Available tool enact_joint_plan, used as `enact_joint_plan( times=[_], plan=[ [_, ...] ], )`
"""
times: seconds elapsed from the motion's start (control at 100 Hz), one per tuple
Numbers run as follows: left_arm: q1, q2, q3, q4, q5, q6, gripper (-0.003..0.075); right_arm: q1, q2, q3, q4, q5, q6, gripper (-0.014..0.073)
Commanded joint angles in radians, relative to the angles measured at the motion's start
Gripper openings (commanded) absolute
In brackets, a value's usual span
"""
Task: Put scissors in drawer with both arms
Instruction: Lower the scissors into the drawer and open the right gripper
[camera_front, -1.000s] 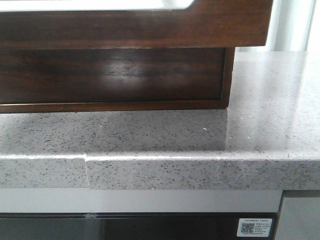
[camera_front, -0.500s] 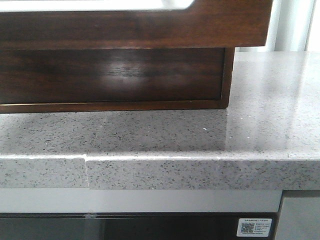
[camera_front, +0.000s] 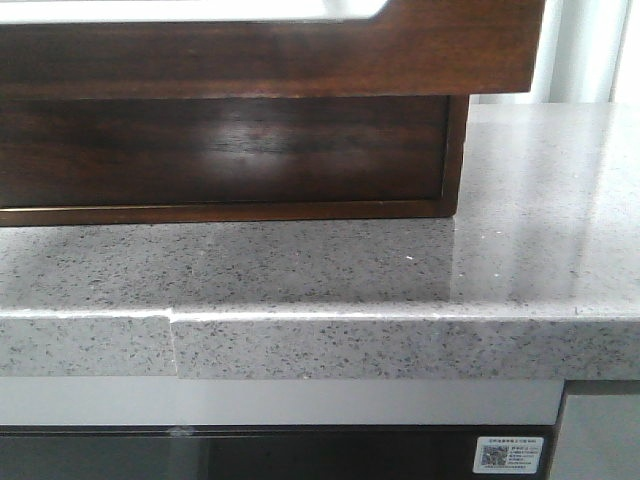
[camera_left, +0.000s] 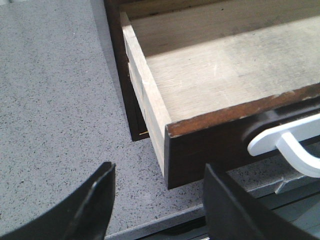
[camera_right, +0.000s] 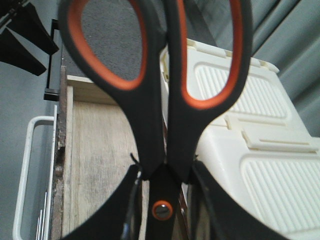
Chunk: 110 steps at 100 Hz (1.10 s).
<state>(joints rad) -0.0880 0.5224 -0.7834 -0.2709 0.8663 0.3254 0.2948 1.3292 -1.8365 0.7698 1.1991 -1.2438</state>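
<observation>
Black-and-orange grip: right gripper (camera_right: 160, 200) is clamped on the scissors (camera_right: 160, 100) just at the pivot screw, a black finger pressed on each side.
Scissors look: black handles lined with orange inside the two loops, a silver rivet ringed in orange; the blades are hidden below the gripper.
Scissors axis: long axis runs 6 to 12 o'clock in the right wrist view, loops at 12, so the blades point back toward the wrist.
Key relation: the open drawer (camera_right: 100, 160) lies directly behind the scissors, its pale wooden floor showing from 7 to 9 o'clock past the handles; by my judgement the right arm only has to lower and let go.
Left gripper: left gripper (camera_left: 160, 200) is spread wide and holds nothing; it hangs just off the drawer's front corner.
Drawer look: dark brown glossy front (camera_front: 270, 50) with a white handle (camera_left: 285, 142), worn bare wood inside, nothing lying in it that I can see.
Drawer place: pulled out over the speckled grey table (camera_front: 400, 270), jutting past the cabinet (camera_front: 220, 150) beneath it.
Nearer arm: right arm is over the cavity; left is beside the front, at 7 o'clock of the drawer floor in its own view.
Beyond: a cream plastic box (camera_right: 250, 130) sits at 3 o'clock of the scissors.
</observation>
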Motion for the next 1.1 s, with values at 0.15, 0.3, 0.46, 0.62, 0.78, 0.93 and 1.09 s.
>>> enact_joint_plan(
  times=[0.15,0.3,0.46,0.62,0.78,0.93,1.09],
  plan=[
    [-0.009,0.005,-0.031,-0.017,-0.075,-0.010,0.0367,0.110,0.069,-0.028,-0.051,-0.089,-0.030,0.0039],
    [-0.009,0.005,-0.031,-0.017,-0.075,-0.010,0.0367,0.158,0.125,-0.028,-0.110,-0.097,-0.027,0.0039],
    [-0.009,0.005,-0.031,-0.017,-0.075,-0.010,0.0367,0.206,0.182,-0.028,-0.177,-0.095,-0.022,0.0039],
    [-0.009,0.005,-0.031,-0.017,-0.075,-0.010,0.0367,0.273,0.235,-0.028,-0.359,-0.116,0.066,0.0039],
    [-0.009,0.005,-0.031,-0.017,-0.075,-0.010,0.0367,0.346,0.281,-0.028,-0.598,-0.114,0.207,0.0039],
    [-0.009,0.005,-0.031,-0.017,-0.072,-0.010,0.0367,0.390,0.313,-0.028,-0.703,-0.096,0.269,0.0039],
    [-0.009,0.005,-0.031,-0.017,-0.069,-0.010,0.0367,0.403,0.332,-0.028,-0.729,-0.061,0.290,0.0039]
  ],
)
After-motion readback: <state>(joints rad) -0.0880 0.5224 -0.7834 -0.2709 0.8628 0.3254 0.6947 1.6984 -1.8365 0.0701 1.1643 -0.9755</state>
